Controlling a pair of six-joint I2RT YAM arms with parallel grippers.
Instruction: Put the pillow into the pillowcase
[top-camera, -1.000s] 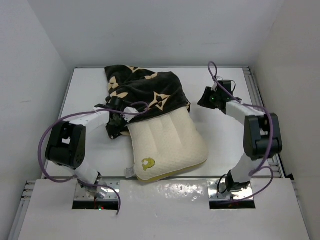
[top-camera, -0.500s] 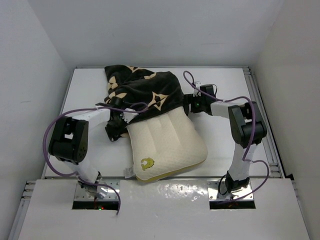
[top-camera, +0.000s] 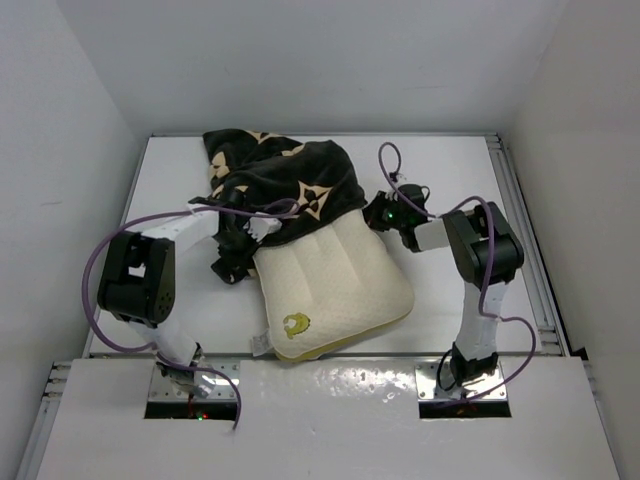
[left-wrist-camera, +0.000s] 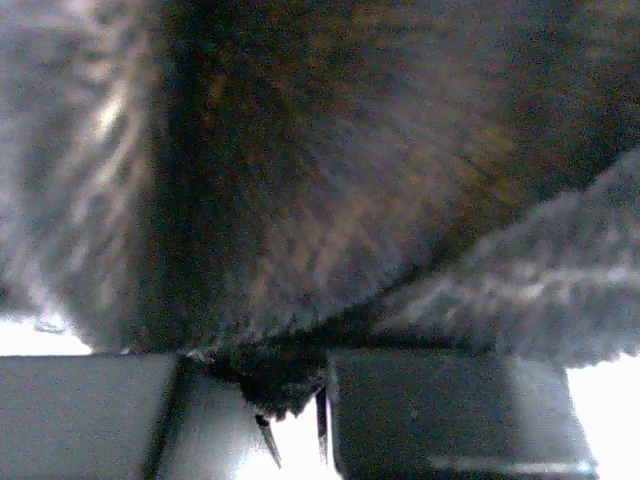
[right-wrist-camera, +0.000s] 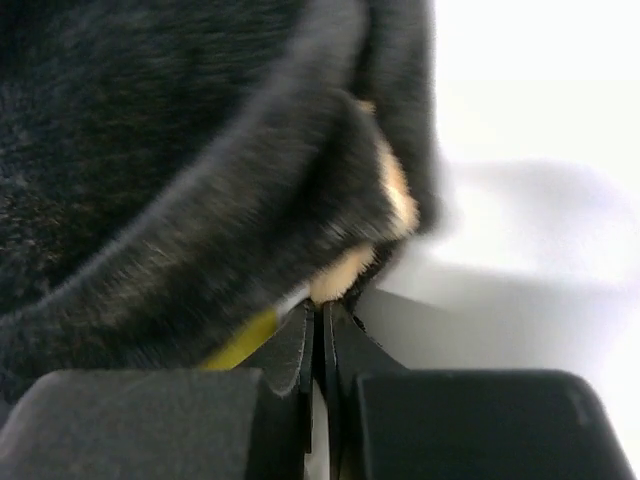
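Centrally, pillow (top-camera: 335, 285) lies partly inside pillowcase (top-camera: 285, 180); left gripper (left-wrist-camera: 287, 388) pinches its plush, right gripper (right-wrist-camera: 322, 325) closed at its hem.

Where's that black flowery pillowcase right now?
In the top view the pillowcase lies far-centre on the table, slightly left, covering the far end of the pillow, with the left claw at its left edge and the right claw at its right corner.

The right gripper (top-camera: 385, 213) was out over bare worktop (top-camera: 450, 170) on the right a second ago. It has since swung in to the right-hand edge of the pillowcase (top-camera: 285, 180), where the pillow (top-camera: 335, 280) goes in. Its jaws opened wide on the way and are now pinched shut on the hem. The pillowcase's far end has slid slightly left.
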